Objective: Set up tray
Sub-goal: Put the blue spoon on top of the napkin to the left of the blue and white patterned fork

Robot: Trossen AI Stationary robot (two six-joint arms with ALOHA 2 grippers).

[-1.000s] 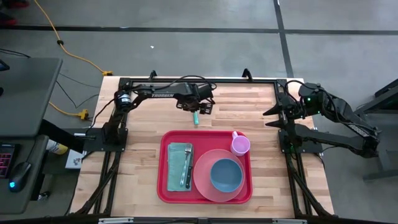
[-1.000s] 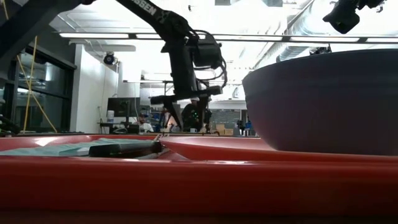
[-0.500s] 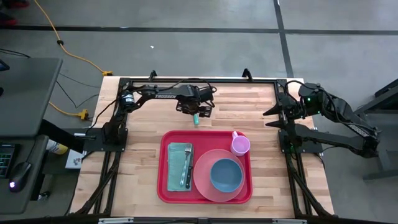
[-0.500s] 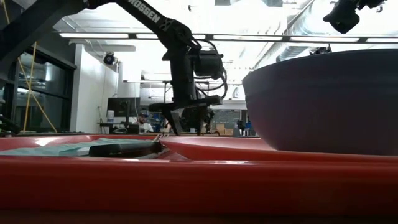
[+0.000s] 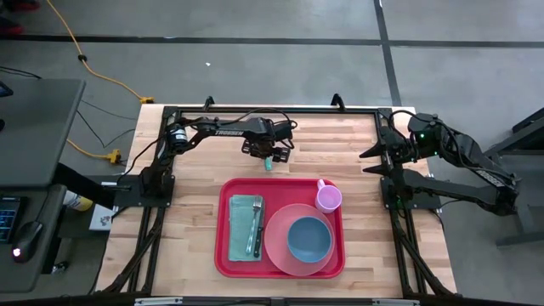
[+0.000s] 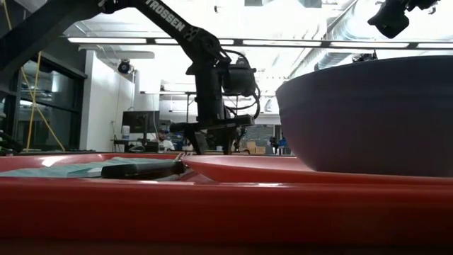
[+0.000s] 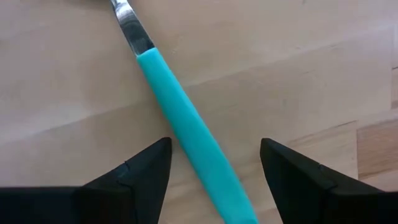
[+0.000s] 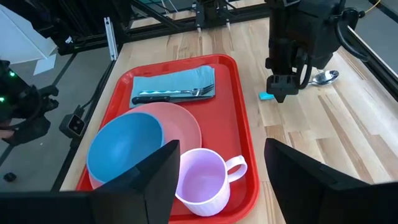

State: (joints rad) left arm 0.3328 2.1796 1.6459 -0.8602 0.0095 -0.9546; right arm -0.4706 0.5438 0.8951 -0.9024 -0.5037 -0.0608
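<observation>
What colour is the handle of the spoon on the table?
Turquoise; the spoon handle shows best in the left wrist view.

I'm working in what looks like a robotics lab or open workshop, not a home. My wooden surface [image 5: 357, 144] is bolted inside a black metal frame [image 5: 272, 109] and stands on a bare grey concrete floor [image 5: 255, 51] marked with dark lines. A yellow cable [image 5: 81, 59] snakes across that floor toward the rig. At the side I see a grey desk [image 5: 38, 127]. Looking level across the room, I get long fluorescent ceiling lights [image 6: 106, 40], exposed silver ductwork [image 6: 333, 32], glass partitions [image 6: 28, 106] and distant workstations with a monitor [image 6: 139, 122].
</observation>
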